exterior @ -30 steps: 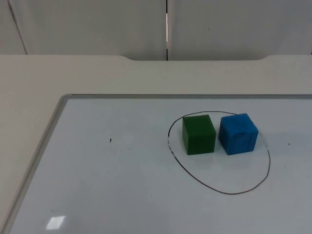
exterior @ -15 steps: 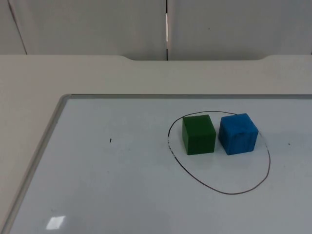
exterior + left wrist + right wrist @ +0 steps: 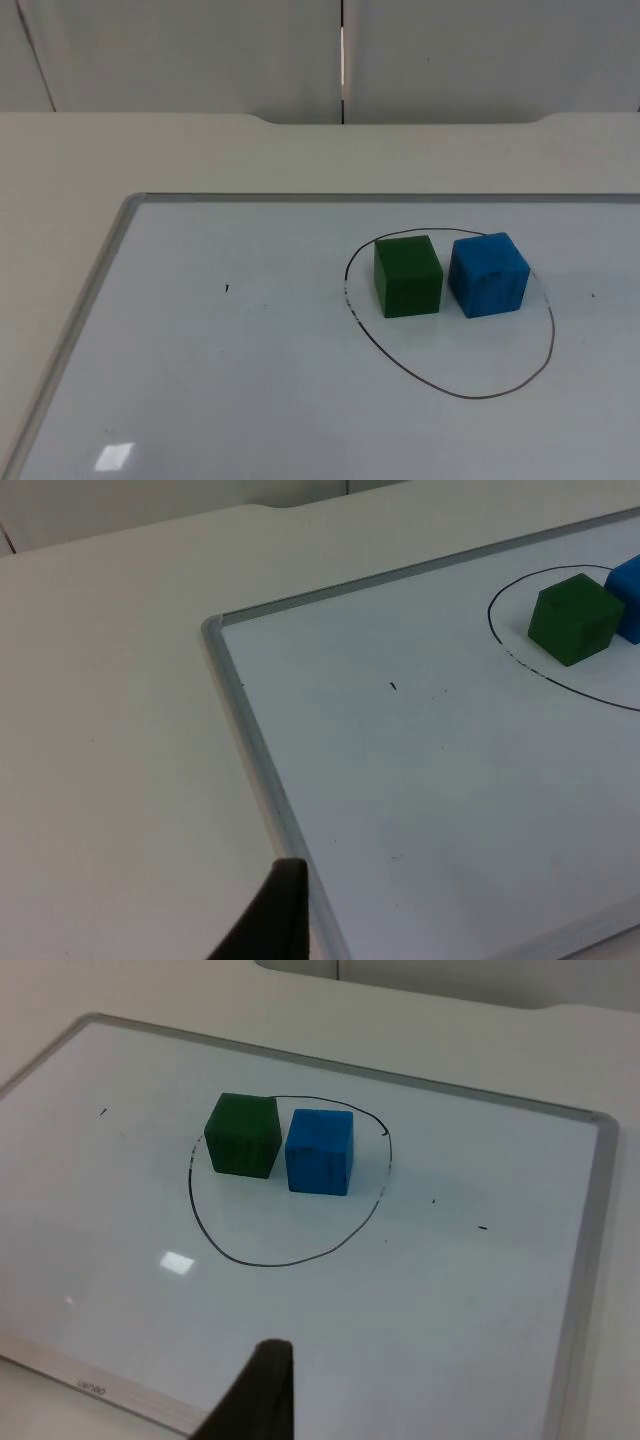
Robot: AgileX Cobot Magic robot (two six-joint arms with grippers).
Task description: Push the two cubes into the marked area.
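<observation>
A green cube (image 3: pixel 408 276) and a blue cube (image 3: pixel 488 273) are seen standing flat, side by side, on a whiteboard (image 3: pixel 200 380) laid on the table. The green cube is on the left and the blue cube on the right, just beside each other with a narrow gap between them. Both are enclosed by a hand-drawn black oval outline (image 3: pixel 452 388), the marked area, and are placed in its far part. The blue cube is turned slightly relative to the green one. Dark streaks are visible on the blue cube's near face.
</observation>
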